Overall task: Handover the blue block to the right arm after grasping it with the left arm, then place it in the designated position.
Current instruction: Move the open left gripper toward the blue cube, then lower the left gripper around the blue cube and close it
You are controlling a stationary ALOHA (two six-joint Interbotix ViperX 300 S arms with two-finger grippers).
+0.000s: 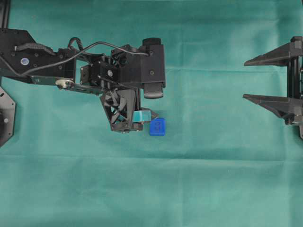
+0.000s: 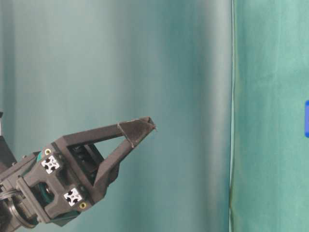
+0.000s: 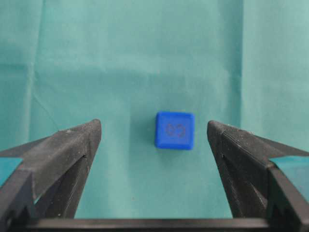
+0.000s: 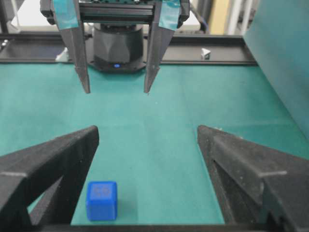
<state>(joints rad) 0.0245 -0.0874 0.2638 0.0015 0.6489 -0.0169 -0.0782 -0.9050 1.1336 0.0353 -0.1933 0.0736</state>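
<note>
The blue block [image 1: 157, 127] sits on the green cloth [image 1: 189, 189] just below centre of the overhead frame, free of both arms. The left gripper [image 3: 154, 133] — teal tape on its fingers — hangs above it with jaws spread wide; in the left wrist view the block lies between the two tips, touching neither. At the right edge of the overhead frame, the right gripper [image 1: 246, 79] also stands spread and empty, well apart from the block.

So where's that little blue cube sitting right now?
The blue block lies on the green cloth near the middle of the overhead view, just beneath the left gripper, whose open fingers hang above without touching it.
</note>
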